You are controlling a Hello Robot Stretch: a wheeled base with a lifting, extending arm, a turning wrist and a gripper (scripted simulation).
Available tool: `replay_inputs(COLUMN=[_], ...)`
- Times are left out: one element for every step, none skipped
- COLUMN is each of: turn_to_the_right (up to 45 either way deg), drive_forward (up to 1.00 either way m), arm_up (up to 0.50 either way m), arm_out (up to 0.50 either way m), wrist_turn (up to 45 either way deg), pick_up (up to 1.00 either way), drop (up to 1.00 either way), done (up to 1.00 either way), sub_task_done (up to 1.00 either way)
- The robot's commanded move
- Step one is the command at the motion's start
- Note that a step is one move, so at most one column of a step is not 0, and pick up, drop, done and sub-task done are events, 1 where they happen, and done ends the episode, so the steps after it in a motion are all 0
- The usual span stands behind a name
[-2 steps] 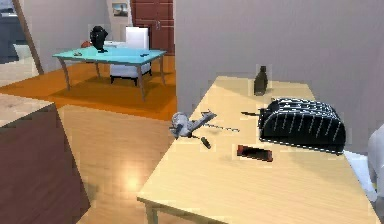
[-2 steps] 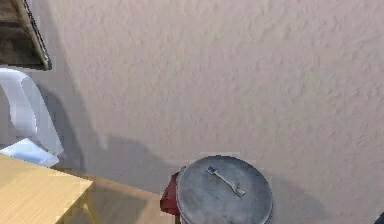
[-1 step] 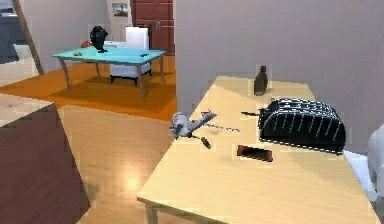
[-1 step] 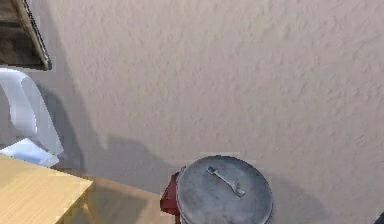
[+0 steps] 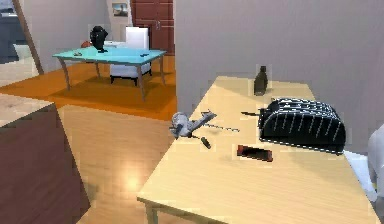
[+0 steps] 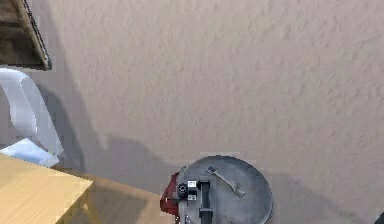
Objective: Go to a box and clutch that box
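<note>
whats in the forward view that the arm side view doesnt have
Forward view: a black toaster, a dark bottle, a teal table on an orange rug. Arm side view: the gripper, a grey round disc, a bare wall. Both: the light wooden table and, likely, a white chair.

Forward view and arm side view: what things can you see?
wooden table: one, light wood, forward view's foreground
bottle: one, dark, wooden table's far end
ribbed appliance: one, black, wooden table's right
grey object: one, grey, wooden table's left edge
phone-like thing: one, dark, wooden table's middle
teal table: one, teal, forward view's back left
bust: one, black, on teal table
chairs: two, white, one at teal table, one at arm side view's left
door: one, dark red, forward view's top
round disc: one, grey, arm side view's bottom
gripper: one, dark, at the disc; cannot tell whether it holds anything
</note>
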Motion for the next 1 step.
replay_inputs(turn_to_the_right=[0.0], drive_forward=[0.0], arm_up=[0.0], arm_out=[0.0], wrist_turn=[45.0], pick_up=[0.0], drop=[0.0], done=[0.0], sub_task_done=[0.0])
